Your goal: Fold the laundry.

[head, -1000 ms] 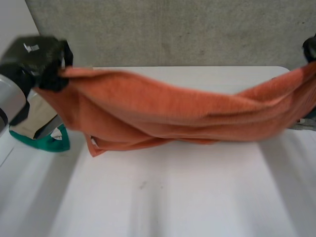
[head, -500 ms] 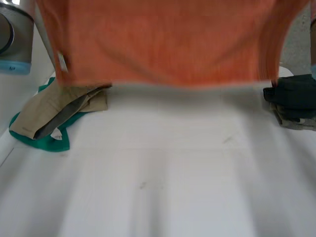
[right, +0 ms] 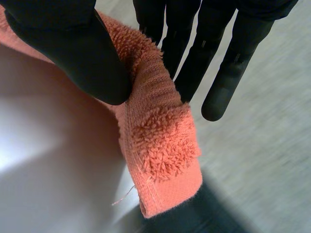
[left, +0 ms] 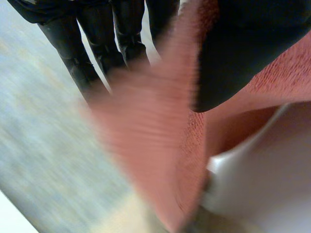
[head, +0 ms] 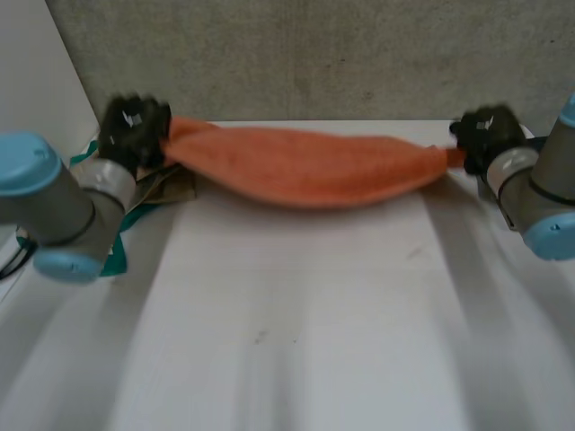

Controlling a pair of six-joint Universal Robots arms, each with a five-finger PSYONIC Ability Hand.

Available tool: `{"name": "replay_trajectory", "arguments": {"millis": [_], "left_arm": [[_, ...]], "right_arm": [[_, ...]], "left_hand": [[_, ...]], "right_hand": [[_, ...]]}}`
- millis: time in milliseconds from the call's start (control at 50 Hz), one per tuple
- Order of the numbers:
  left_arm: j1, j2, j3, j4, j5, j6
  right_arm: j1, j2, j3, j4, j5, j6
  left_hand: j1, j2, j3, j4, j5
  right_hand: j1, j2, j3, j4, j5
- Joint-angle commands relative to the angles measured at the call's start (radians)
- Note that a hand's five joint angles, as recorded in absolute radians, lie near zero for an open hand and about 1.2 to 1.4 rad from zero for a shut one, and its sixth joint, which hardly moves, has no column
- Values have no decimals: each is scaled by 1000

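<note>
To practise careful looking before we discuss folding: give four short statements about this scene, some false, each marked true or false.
The left hand and right hand each hold one end of the orange towel. True.
The towel lies folded flat mid-table. False: it is strung between the hands at the far side of the table.
Beside the left arm lie beige and green clothes. True.
The right hand is open, off the towel. False: thumb and fingers pinch its corner.

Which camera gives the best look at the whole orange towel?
The head view: the orange towel hangs stretched between the left hand and right hand. Each wrist view shows the end pinched by its own hand.
</note>
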Motion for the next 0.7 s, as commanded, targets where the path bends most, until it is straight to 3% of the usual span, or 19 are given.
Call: {"name": "replay_trajectory", "arguments": {"millis": [20,80,220,260,400,520,600,700], "left_arm": [[-1,192,-269,-238,33,74],[-3,313,-371,-425,31,166],[17,576,-549,-863,27,377],[17,610,-572,-905,30,405],[22,600,-566,-792,28,428],[3,445,-480,-597,22,416],[3,283,-362,-492,16,330],[-3,164,-238,-479,-53,250]], "right_arm": [[-44,-144,215,263,-3,-90],[-85,-219,317,342,-9,-157],[-176,-515,592,505,-11,-490],[-218,-572,639,520,-15,-577],[-251,-585,658,519,-29,-583],[-243,-413,569,419,-46,-445],[-223,-335,495,345,-50,-344],[-161,-240,400,252,-46,-277]], "left_hand": [[255,197,202,193,226],[255,197,202,193,226],[255,197,202,193,226],[255,197,202,193,226],[255,197,202,193,226],[255,197,202,193,226],[255,197,202,193,226],[255,197,202,193,226]], "right_hand": [[275,214,205,198,227],[275,214,205,198,227],[275,214,205,198,227],[275,214,205,198,227],[275,214,205,198,227],[275,214,205,198,227],[275,214,205,198,227],[275,214,205,198,227]]}}
